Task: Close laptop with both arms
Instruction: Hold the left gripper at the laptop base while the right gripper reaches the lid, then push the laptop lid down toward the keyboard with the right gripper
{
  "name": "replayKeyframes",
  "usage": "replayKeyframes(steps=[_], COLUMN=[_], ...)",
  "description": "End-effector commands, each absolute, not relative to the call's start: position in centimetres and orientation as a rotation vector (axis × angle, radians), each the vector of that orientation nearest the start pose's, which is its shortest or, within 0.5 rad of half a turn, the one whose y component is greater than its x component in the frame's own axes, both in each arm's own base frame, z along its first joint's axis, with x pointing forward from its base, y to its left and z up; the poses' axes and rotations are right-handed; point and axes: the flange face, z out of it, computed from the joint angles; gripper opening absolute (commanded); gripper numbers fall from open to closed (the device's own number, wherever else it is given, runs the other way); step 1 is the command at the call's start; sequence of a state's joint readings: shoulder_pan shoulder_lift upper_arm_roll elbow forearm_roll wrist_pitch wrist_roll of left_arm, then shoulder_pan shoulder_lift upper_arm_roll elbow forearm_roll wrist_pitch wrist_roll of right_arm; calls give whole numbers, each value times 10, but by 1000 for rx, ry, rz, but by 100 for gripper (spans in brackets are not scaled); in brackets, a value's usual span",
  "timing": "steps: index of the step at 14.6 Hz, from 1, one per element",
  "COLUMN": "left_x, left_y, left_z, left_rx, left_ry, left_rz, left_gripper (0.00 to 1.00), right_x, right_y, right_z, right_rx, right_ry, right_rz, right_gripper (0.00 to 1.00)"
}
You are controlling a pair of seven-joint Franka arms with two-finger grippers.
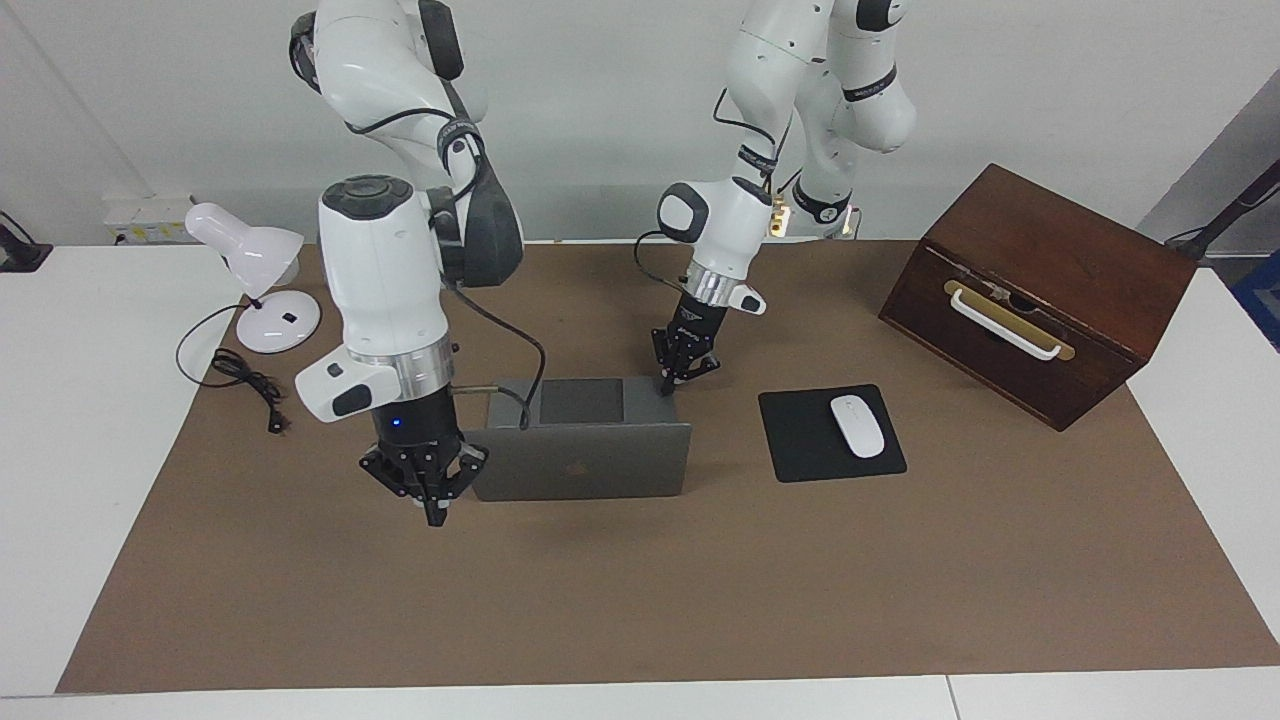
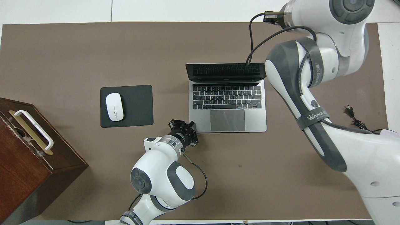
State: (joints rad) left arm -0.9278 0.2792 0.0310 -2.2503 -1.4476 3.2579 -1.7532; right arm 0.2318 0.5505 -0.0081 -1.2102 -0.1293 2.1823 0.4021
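Laptop (image 1: 585, 462) one, open; mouse (image 1: 857, 426) one; left tool (image 1: 668, 389), right tool (image 1: 434, 517) both closed, empty.

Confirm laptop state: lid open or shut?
Open. The laptop lid stands raised; keyboard and trackpad show in the overhead view, the logo side in the facing view.
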Motion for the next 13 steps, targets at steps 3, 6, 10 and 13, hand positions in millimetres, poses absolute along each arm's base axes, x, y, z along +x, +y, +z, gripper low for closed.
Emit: replayKeyframes(steps=[3, 6, 10, 13], left_x=[392, 390, 385, 377], left_y=[-343, -344, -351, -358], left_z=[253, 251, 251, 248], left_rx=[899, 908, 926, 947], left_ry=[2398, 2398, 2392, 2391], left_rz=[-226, -225, -231, -233], left_gripper=[0, 0, 0, 0], right_x=[731, 723, 711, 699], right_y=[190, 207, 234, 255], right_z=[502, 491, 490, 487], right_rx=[-3079, -3098, -3129, -3131], right_ry=[209, 274, 230, 183], right_rz=[-638, -535, -436, -358], right_gripper=[0, 0, 0, 0])
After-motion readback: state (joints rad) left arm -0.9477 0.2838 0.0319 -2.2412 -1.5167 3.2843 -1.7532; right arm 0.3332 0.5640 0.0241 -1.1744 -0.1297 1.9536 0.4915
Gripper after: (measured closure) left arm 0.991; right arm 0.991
